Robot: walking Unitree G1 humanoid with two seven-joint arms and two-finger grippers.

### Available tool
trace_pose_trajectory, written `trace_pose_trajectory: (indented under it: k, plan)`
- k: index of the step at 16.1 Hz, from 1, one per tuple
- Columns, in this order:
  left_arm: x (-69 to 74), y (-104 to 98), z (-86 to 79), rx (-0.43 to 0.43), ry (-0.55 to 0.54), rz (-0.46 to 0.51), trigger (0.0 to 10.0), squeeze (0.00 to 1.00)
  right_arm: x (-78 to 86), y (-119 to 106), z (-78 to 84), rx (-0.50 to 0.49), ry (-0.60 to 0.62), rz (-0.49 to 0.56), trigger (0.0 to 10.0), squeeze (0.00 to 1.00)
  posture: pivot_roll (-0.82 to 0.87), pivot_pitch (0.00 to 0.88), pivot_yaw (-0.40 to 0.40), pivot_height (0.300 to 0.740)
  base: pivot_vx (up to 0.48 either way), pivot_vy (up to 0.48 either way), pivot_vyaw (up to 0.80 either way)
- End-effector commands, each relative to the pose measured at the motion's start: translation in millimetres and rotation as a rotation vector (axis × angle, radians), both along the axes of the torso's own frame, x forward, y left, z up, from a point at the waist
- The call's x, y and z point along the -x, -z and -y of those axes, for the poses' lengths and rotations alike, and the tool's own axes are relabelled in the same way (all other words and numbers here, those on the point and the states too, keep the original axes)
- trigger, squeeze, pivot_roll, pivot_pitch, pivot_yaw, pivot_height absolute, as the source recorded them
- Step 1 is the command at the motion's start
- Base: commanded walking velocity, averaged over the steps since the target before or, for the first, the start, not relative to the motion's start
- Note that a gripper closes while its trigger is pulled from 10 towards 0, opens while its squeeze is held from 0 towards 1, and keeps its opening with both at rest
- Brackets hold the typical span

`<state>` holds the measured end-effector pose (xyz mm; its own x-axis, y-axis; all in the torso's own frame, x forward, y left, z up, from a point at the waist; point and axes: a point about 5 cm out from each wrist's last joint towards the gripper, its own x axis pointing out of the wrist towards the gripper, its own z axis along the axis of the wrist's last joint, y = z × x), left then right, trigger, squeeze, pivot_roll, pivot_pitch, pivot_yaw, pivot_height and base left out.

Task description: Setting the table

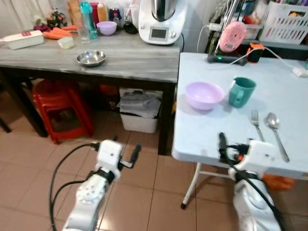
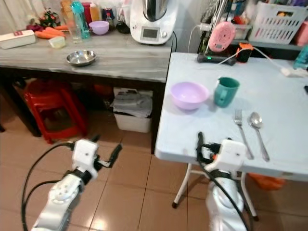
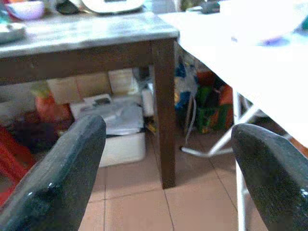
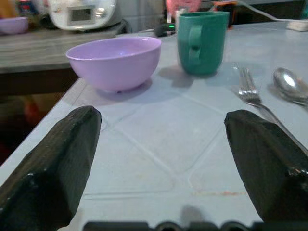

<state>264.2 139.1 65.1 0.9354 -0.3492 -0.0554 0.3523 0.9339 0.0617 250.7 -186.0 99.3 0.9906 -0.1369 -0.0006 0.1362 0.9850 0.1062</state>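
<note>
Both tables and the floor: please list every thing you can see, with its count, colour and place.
Bowl: 1, lilac, white table, beside the mug.
Mug: 1, teal, right of the bowl.
Fork: 1, silver, near the table's front edge.
Spoon: 1, silver, right of the fork.
Steel bowl: 1, silver, grey wooden table.
Kitchen machine: 1, white, back of the wooden table.
Stool: 1, red, under the wooden table.
Left gripper: open, high above the floor tiles.
Right gripper: open, at the white table's front edge.
</note>
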Motion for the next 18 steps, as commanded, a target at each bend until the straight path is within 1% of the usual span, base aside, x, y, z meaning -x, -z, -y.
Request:
trace_pose_trajectory:
  k: [1, 3, 8, 10, 18]
  plan:
    - [-2.0, -6.0, 3.7, 0.016, 0.024, 0.018, 10.0, 0.0, -1.4, -4.5, 4.6, 0.002, 0.014, 0.014, 10.0, 0.0, 0.01, 0.0, 0.022, 0.74, 0.0, 0.0, 0.0]
    - [-0.6, -6.2, 7.4, 0.054, 0.061, 0.008, 10.0, 0.0, -1.7, -5.2, 4.2, 0.011, 0.007, 0.017, 10.0, 0.0, 0.0, 0.0, 0.019, 0.74, 0.0, 0.0, 0.0]
    - [0.5, -8.0, 9.5, 0.081, 0.091, 0.011, 10.0, 0.0, -2.5, -7.8, 3.0, 0.038, -0.008, 0.03, 10.0, 0.0, 0.0, 0.0, 0.018, 0.74, 0.0, 0.0, 0.0]
    - [1.6, -8.4, 10.7, 0.087, 0.106, 0.01, 10.0, 0.0, -2.4, -8.0, 2.4, 0.042, -0.011, 0.032, 10.0, 0.0, 0.01, 0.0, 0.017, 0.74, 0.27, 0.0, 0.41]
    - [2.7, -9.0, 13.1, 0.094, 0.124, 0.011, 10.0, 0.0, -4.0, -8.3, 2.3, 0.046, -0.01, 0.035, 10.0, 0.0, 0.01, 0.0, 0.018, 0.74, 0.296, 0.0, 0.0]
